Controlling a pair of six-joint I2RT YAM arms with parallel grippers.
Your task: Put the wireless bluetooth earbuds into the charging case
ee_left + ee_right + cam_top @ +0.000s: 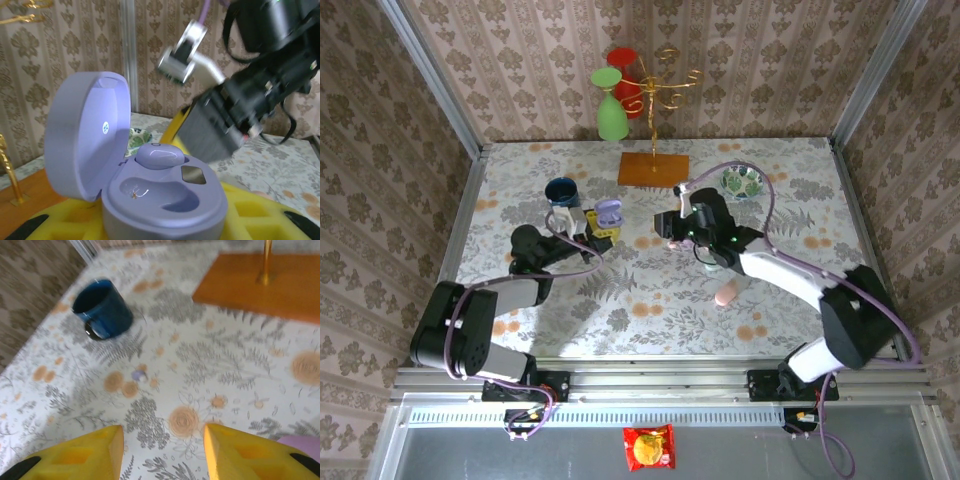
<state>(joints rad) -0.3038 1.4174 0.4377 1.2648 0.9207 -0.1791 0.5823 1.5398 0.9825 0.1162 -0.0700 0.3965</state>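
The left wrist view shows the left hand [160, 227] gripping the open lilac case [165, 205], with one earbud [159, 155] seated in its far slot. The right wrist view shows the right hand [162, 450] open and empty. Another earbud [138, 375] lies loose on the bench [225, 355] near the blue mug [102, 315].

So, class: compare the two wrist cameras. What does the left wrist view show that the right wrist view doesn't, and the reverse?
Left wrist, not right: the inside of the open case, with a seated earbud and the nearer slot empty. Right wrist, not left: the mug and a loose earbud lying on the cloth. Both: the stand's orange base and that floral cloth.
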